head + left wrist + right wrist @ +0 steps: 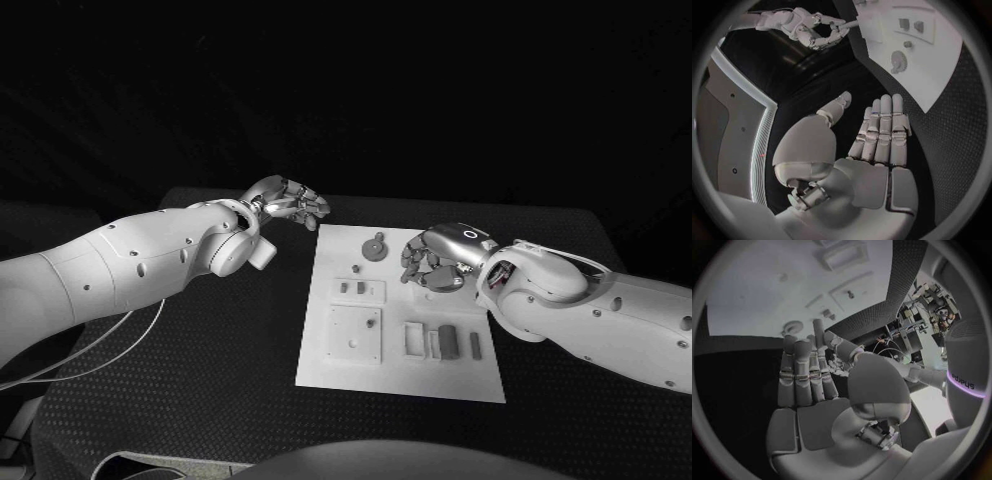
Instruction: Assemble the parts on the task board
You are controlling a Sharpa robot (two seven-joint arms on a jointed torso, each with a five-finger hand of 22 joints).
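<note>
The white task board (pixel 325 365) lies in the middle of the black table. A round grey part (pixel 375 248) stands near its far edge, and several small grey parts (pixel 447 341) sit nearer me. My left hand (pixel 286 203) hovers off the board's far left corner. Its fingers (pixel 879 130) are straight, the thumb is apart and the palm is empty. My right hand (pixel 440 258) hangs over the board's far right part, just right of the round part. Its fingers (pixel 804 370) are curled and hold a small grey part. The board (pixel 936 75) and the round part (pixel 898 61) lie to the right of the left hand.
A square raised plate (pixel 353 333) and a small block fixture (pixel 356 289) stand on the board's left half. Black table (pixel 188 380) surrounds the board on all sides. A white cable (pixel 87 350) loops at the table's left edge.
</note>
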